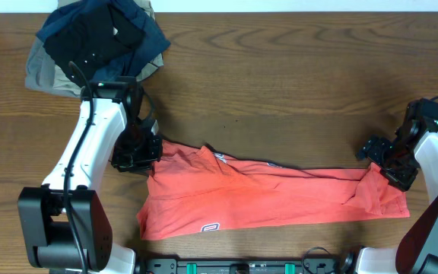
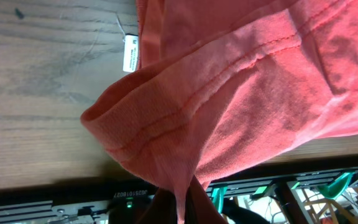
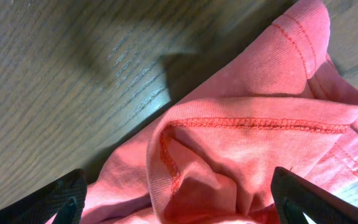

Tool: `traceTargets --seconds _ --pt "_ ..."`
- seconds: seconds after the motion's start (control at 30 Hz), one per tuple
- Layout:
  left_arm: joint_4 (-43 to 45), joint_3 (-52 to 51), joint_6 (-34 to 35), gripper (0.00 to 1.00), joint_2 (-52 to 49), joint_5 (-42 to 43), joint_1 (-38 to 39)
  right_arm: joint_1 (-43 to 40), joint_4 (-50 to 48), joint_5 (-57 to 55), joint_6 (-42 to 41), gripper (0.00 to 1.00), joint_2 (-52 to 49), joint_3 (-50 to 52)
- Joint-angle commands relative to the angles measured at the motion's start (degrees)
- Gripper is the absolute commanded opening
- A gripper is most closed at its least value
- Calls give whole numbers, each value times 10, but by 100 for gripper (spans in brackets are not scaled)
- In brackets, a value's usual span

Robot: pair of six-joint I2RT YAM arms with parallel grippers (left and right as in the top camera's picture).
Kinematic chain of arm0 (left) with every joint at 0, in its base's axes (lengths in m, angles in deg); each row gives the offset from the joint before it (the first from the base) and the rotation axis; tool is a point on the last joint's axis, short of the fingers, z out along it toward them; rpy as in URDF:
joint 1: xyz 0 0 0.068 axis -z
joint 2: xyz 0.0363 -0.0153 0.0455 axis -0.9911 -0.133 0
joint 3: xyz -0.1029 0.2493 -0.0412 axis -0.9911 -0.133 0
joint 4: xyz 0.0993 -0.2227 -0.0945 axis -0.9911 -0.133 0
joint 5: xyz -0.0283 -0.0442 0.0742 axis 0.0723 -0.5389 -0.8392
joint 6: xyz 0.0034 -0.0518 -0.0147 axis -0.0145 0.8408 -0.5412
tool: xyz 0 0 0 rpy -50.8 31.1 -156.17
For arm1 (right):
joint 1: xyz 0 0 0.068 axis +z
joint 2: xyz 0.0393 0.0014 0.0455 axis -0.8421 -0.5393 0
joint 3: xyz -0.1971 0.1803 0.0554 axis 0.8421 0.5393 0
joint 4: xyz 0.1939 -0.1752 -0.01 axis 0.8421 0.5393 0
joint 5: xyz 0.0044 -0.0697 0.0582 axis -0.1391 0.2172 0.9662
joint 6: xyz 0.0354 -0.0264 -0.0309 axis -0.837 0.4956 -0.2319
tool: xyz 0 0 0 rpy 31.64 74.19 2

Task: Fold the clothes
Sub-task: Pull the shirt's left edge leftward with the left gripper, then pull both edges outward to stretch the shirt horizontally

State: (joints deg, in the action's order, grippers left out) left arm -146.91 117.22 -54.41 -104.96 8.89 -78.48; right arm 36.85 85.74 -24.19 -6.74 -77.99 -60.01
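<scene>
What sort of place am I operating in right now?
Most likely a robot test bench rather than a home or laundry: a wood-grain table, two arms based along an equipment rail at its near edge, and a pile of dark garments set apart from the coral T-shirt.

one red t-shirt (image 1: pixel 280 199), one garment pile (image 1: pixel 97 38), two arms (image 1: pixel 90 148).

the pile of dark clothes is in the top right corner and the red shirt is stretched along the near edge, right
No: the overhead view shows the pile of dark clothes in the top left corner. The red shirt is stretched along the near edge.
</scene>
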Motion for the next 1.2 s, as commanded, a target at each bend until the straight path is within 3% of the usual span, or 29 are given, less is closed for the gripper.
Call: traceTargets --seconds 0.0,0.27,0.4,0.63,0.73,0.87,1.0,1.17 --pt "-11 -3 -3 6 5 -20 -9 -5 -1 7 12 97 1 -6" --pt "-31 -3 -3 6 5 -20 -9 -5 4 62 38 99 1 -9" --pt "-31 -3 -3 6 5 -20 -9 2 14 66 54 95 1 -8" --pt "-27 -3 -3 6 5 -19 -9 6 16 64 56 66 1 -2" --pt "-27 -3 -3 6 5 -19 -9 7 15 64 56 73 1 6" --pt "-27 -3 -3 6 5 -19 -9 7 0 62 56 70 1 31" --pt "-27 -3 -3 6 5 -19 -9 7 -25 62 56 54 1 55" --pt "-26 -3 -3 6 5 -19 -9 6 -47 61 56 7 1 60"
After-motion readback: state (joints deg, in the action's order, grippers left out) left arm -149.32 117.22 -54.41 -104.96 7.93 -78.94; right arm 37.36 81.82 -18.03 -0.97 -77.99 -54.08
